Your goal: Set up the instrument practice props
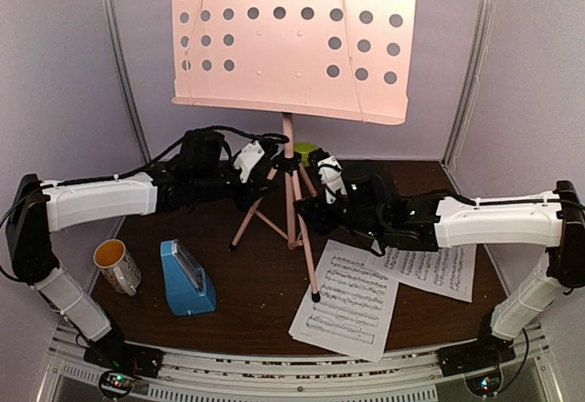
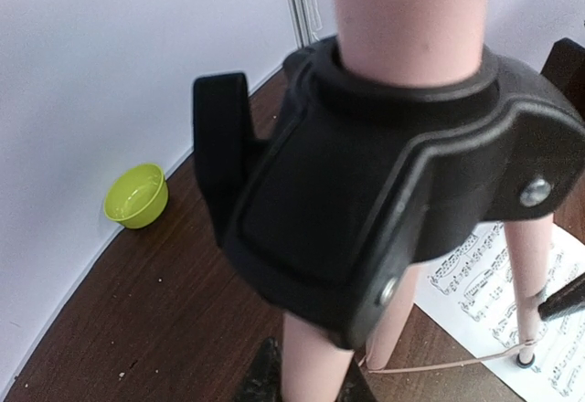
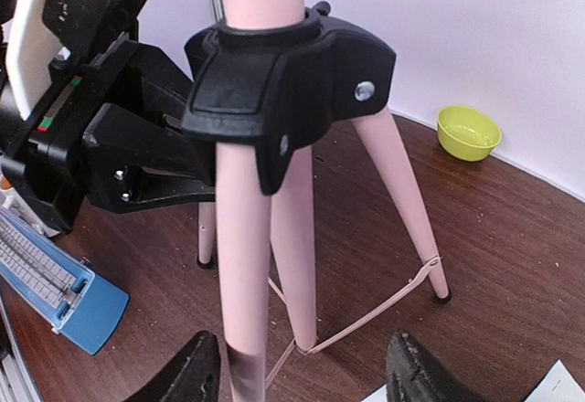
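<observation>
**Worktop** [image 1: 265,283], dark brown wood, straight at the back. It carries everything below. Places are given from the stand.

**Music stand** [image 1: 291,37], pink, perforated desk on a tripod. It stands upright toward the back, with its long axis vertical. The desk faces the arms, leans back and is bare. One near foot rests on a page.

**Left claw** [image 1: 265,166], at the stand's left. From where I stand it looks closed on a pink tube just below the black plastic hub [image 3: 283,91].

**Right claw** [image 3: 303,376], at the stand's right. Its jaws are apart and straddle the tripod tubes below the hub without pinching any of them.

**Printed sheet-music page** [image 1: 347,301], white, flat, in front of the stand. Its long axis runs toward the near edge.

**Second page** [image 1: 434,269], to the stand's right and in front, tucked under the right arm.

**Metronome** [image 1: 187,279], small blue pyramid with a clear cover, in front and to the stand's left. It is upright, point up.

**Mug** [image 1: 117,265], cream with an orange inside, further left and upright.

**Bowl** [image 2: 137,195], small and lime green, behind the stand by the wall.

**Step in hand**, as I judge it: seating the stand. The pages and metronome are not yet arranged.

**Next move**: probably both claws need to hold firm and lift straight up, so the foot comes off the page without toppling the top-heavy desk.
</observation>
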Controlling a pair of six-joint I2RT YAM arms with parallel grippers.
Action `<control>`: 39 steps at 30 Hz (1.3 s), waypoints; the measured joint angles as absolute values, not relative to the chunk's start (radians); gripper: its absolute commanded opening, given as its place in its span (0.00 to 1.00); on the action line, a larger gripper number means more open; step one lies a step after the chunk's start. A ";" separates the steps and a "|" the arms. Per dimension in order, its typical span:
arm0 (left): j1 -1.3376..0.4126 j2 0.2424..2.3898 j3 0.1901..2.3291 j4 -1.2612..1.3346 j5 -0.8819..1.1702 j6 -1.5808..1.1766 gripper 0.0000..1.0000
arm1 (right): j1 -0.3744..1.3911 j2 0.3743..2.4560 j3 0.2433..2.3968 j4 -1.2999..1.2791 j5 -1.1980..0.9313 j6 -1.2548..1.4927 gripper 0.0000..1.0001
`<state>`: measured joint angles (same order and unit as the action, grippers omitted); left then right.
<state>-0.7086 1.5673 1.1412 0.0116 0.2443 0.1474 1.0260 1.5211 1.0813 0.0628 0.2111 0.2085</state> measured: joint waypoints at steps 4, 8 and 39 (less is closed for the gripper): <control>-0.709 1.567 1.140 0.016 0.243 0.147 0.00 | 1.026 1.578 1.129 0.054 0.209 0.210 0.59; -0.709 1.567 1.134 0.028 0.241 0.146 0.00 | 1.026 1.626 1.156 0.040 0.214 0.214 0.41; -0.725 1.627 1.211 0.034 0.117 0.086 0.00 | 0.921 1.633 1.209 0.018 0.152 0.031 0.00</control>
<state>-0.7250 1.6272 1.2110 0.0341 0.1165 0.0860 0.9207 1.6333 1.2091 0.0181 0.1524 0.0307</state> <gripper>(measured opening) 0.128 0.120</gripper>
